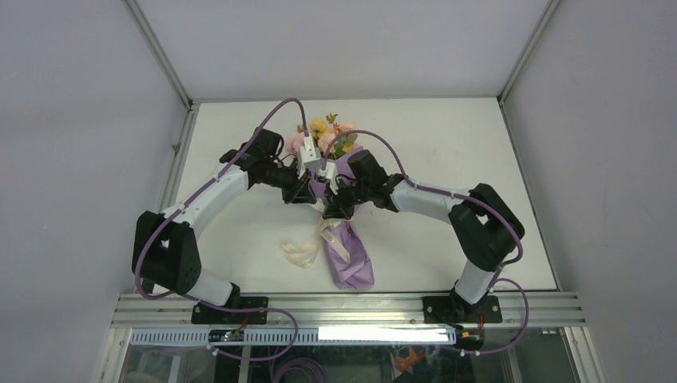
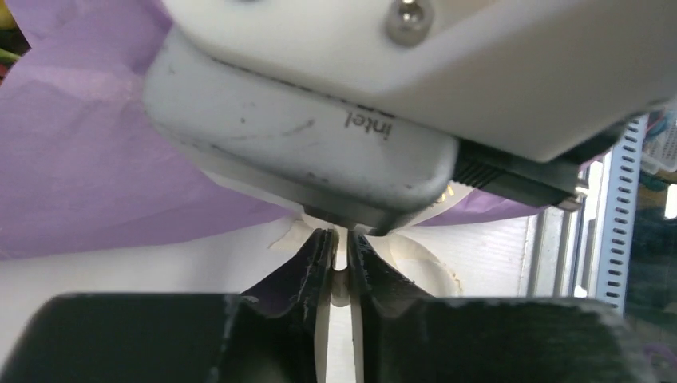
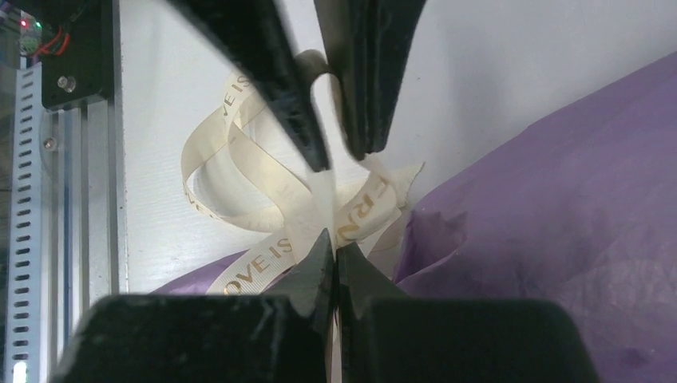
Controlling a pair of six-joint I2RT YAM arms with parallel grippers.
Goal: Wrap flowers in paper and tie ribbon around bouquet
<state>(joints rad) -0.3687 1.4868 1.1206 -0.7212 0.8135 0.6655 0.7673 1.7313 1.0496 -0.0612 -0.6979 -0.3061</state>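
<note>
Low centre on the white worktop (image 1: 447, 152), a cone of crinkly lilac paper (image 1: 349, 259) tapers beside limp cream ribbon (image 1: 306, 253) loops. Above it, left fingers (image 2: 315, 271) pinch a ribbon strip; right fingers (image 3: 315, 267) are pressed together. Flowers (image 1: 319, 129) fan out beyond.

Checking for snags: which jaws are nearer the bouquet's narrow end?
Right. The right jaws sit over the bouquet, toward its narrow end; the left jaws face them from farther left.

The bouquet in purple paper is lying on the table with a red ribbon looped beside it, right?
Not quite. The ribbon is cream, not red, as the right wrist view shows. The rest holds: the bouquet in purple paper lies on the table with the ribbon looped beside it.
</note>
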